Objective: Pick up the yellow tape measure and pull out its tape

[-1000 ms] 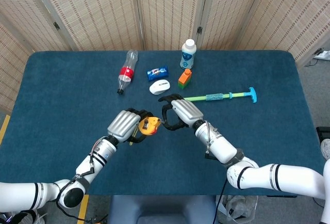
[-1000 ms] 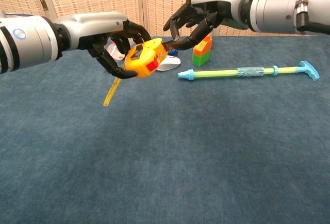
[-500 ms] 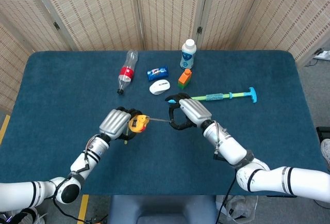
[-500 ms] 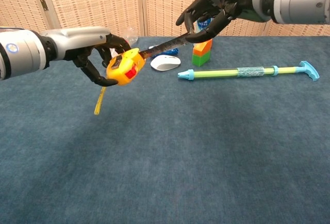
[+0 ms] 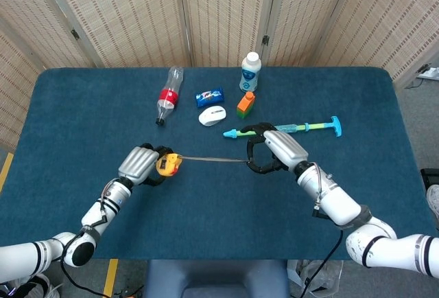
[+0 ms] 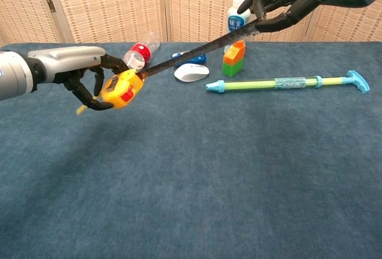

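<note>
Tape measure: the yellow tape measure [image 6: 120, 88] was held clear of the table [image 6: 191, 181], gripped by the left hand [image 6: 89, 77], on the robot's left side.
Tape: the tape [image 6: 197, 51] was drawn out in a straight, taut-looking line between the two hands, rising toward the right in the chest view.
Left hand: fingers were curled round the case, which showed between them.
Right hand: the right hand [image 5: 269, 152] was closed on the tape's free end, pinched between thumb and fingers; the tip itself was hidden by them.
Stage: the pull was judged to be well advanced, the two hands being well apart.
Risk, tip slip: the pinch covered only the narrow end; if it were loosened, the tape could be expected to snap back into the case.
Risk, case slip: the case could be twisted or dragged from the left hand if tension were raised further.
Risk, buckling: a long unsupported tape could be kinked if the hands were brought out of line.
Risk, collision: the blue-and-green stick [image 5: 282, 130] lay just beside the right hand and the white mouse [image 6: 191, 72] lay beyond the tape's line; either could be knocked if a hand were lowered.
</note>
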You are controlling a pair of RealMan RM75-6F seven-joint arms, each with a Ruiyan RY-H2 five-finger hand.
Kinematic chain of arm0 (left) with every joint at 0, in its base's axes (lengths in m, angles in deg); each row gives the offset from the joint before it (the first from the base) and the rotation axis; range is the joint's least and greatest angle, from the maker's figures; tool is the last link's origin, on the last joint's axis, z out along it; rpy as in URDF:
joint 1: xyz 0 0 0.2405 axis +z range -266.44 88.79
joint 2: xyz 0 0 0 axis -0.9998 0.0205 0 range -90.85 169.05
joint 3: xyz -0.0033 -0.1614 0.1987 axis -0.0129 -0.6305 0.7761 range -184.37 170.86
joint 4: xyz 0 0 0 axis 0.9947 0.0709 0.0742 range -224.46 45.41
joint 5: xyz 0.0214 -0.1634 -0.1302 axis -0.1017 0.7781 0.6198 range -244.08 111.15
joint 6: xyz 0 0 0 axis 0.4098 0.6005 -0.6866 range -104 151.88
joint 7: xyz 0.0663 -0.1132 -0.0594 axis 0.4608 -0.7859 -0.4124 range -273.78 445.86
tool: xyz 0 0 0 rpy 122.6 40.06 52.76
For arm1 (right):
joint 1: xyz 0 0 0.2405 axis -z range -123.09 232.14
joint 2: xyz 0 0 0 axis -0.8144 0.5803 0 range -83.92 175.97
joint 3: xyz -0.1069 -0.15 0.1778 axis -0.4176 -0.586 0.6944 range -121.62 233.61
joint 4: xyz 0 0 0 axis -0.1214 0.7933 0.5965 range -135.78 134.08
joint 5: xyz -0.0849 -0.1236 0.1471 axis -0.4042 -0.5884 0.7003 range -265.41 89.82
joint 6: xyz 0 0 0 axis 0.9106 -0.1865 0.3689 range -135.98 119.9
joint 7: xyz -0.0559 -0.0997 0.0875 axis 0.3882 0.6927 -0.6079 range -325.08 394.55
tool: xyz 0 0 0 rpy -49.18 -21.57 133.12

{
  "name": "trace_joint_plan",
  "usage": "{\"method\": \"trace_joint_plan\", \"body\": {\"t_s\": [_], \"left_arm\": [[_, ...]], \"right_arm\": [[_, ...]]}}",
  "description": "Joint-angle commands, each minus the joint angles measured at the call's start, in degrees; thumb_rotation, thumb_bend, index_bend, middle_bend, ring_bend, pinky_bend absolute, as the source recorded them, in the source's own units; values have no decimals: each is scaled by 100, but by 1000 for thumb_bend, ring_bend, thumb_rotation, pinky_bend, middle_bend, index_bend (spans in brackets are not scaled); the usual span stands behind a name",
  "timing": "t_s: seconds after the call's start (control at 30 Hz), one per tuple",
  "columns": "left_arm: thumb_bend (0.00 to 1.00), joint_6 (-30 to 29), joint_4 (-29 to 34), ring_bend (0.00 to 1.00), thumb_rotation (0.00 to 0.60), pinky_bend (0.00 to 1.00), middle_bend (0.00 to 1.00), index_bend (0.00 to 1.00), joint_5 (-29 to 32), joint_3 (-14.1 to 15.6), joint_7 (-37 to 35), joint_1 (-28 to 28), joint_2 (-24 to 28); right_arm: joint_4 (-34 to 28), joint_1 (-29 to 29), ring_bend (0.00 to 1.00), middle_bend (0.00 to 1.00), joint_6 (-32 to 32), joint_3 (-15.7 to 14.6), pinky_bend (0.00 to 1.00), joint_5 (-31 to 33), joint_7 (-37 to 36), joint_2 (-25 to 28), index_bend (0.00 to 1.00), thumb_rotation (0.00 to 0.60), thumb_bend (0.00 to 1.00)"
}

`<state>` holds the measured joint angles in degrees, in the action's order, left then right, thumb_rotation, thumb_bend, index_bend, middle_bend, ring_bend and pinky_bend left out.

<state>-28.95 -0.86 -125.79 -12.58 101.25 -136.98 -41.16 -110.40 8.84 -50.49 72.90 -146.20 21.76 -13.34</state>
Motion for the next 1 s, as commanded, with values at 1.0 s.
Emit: {"method": "trace_joint_plan", "body": {"t_s": [1.0], "left_arm": [[379, -191, -1437, 527, 600, 244, 604, 560, -1119, 18, -685, 459, -508]], "right_arm": [[-98, 1009, 120, 202, 130, -108, 22, -1934, -2603, 1241, 634, 600, 445]]}}
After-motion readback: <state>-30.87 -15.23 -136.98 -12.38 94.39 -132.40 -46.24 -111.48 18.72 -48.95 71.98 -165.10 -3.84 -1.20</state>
